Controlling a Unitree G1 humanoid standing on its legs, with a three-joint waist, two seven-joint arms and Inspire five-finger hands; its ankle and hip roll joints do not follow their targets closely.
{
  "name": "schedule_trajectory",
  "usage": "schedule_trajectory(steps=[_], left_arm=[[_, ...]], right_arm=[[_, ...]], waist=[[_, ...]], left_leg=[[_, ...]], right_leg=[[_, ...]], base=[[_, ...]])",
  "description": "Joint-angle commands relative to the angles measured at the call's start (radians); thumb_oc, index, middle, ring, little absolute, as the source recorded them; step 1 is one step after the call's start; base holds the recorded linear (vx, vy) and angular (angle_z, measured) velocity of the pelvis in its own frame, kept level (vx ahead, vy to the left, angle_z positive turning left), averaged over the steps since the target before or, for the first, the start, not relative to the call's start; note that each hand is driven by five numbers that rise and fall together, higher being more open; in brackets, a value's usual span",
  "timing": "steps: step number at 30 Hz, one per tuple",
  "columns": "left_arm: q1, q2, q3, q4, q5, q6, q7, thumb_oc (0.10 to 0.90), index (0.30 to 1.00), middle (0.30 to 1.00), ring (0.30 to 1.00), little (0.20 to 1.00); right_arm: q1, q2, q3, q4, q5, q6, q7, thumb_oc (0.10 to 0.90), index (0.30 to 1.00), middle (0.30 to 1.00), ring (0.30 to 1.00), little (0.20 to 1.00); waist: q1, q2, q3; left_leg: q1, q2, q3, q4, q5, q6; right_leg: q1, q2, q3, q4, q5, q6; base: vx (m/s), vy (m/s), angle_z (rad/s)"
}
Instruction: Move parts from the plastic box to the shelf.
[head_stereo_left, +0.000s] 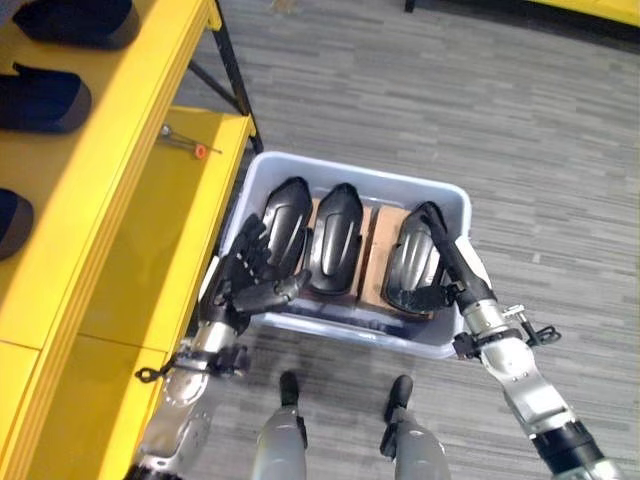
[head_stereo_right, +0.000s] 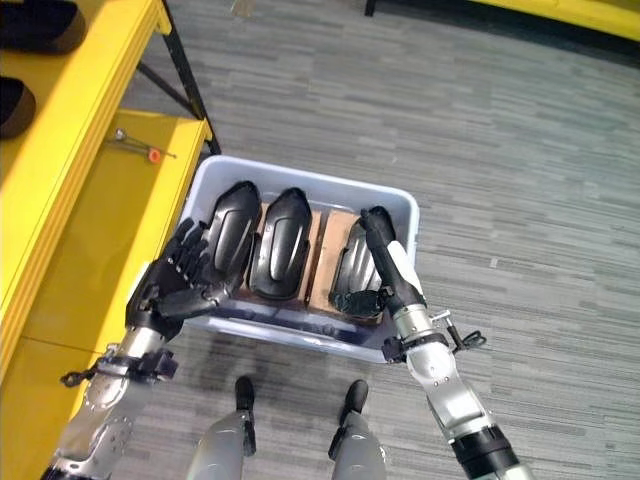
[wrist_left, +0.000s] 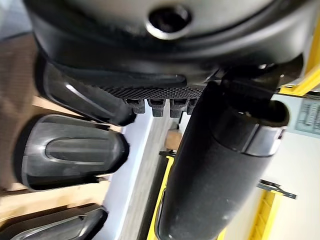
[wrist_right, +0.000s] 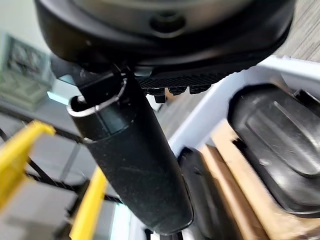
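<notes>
Three black parts (head_stereo_left: 335, 240) lie in the box (head_stereo_left: 446, 203) beside the shelf (head_stereo_left: 150, 250); left hand (head_stereo_left: 255, 270) fingers spread, right hand (head_stereo_left: 440, 262) fingers straight above the rightmost part, so any lift could slip.

Head eyes look down – sharing box (head_stereo_left: 440, 200); wrists seemingly inches away.
</notes>
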Motion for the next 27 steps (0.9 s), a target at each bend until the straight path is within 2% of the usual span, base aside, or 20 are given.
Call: schedule_trajectory(steps=[1, 7, 9, 17, 27], left_arm=[[-0.042, 0.044, 0.006, -0.114, -0.002, -0.122, 0.019, 0.900, 1.000, 1.000, 1.000, 1.000], [-0.104, 0.032, -0.027, -0.120, -0.002, -0.129, 0.053, 0.900, 1.000, 1.000, 1.000, 1.000], [-0.121, 0.026, -0.030, -0.123, 0.003, -0.129, 0.065, 0.900, 1.000, 1.000, 1.000, 1.000], [-0.139, 0.018, -0.038, -0.109, 0.025, -0.130, 0.097, 0.900, 1.000, 1.000, 1.000, 1.000], [-0.135, 0.016, -0.043, -0.115, 0.032, -0.128, 0.099, 0.900, 1.000, 1.000, 1.000, 1.000]], right_arm=[[-0.082, -0.033, -0.017, -0.078, -0.036, -0.052, -0.065, 0.900, 1.000, 1.000, 1.000, 1.000], [-0.180, -0.033, 0.013, -0.018, -0.114, -0.020, -0.131, 0.900, 1.000, 1.000, 1.000, 1.000], [-0.208, -0.055, 0.016, -0.005, -0.220, 0.011, -0.162, 0.900, 1.000, 1.000, 1.000, 1.000], [-0.189, -0.019, -0.002, 0.010, -0.220, 0.027, -0.193, 0.900, 1.000, 1.000, 1.000, 1.000], [-0.153, -0.007, 0.016, 0.033, -0.247, 0.041, -0.184, 0.900, 1.000, 1.000, 1.000, 1.000]], waist=[[0.001, -0.010, -0.042], [0.006, 0.012, 0.016], [0.007, 0.017, 0.034], [-0.001, 0.032, 0.074], [-0.013, 0.035, 0.090]], left_leg=[[-0.047, 0.070, -0.013, 0.037, 0.035, -0.034], [-0.084, 0.073, -0.017, 0.065, 0.036, -0.035], [-0.100, 0.075, -0.020, 0.077, 0.032, -0.033], [-0.134, 0.072, -0.022, 0.104, 0.027, -0.029], [-0.151, 0.066, -0.019, 0.120, 0.017, -0.022]], right_leg=[[0.043, -0.134, 0.004, 0.101, -0.043, 0.090], [-0.003, -0.143, 0.022, 0.137, -0.054, 0.082], [-0.023, -0.147, 0.030, 0.155, -0.058, 0.080], [-0.067, -0.156, 0.045, 0.193, -0.073, 0.074], [-0.094, -0.165, 0.061, 0.207, -0.072, 0.073]], base=[[-0.06, 0.010, 0.02], [-0.05, 0.014, 0.02], [-0.04, -0.013, -0.03], [-0.01, -0.003, 0.00], [0.00, 0.003, -0.01]])
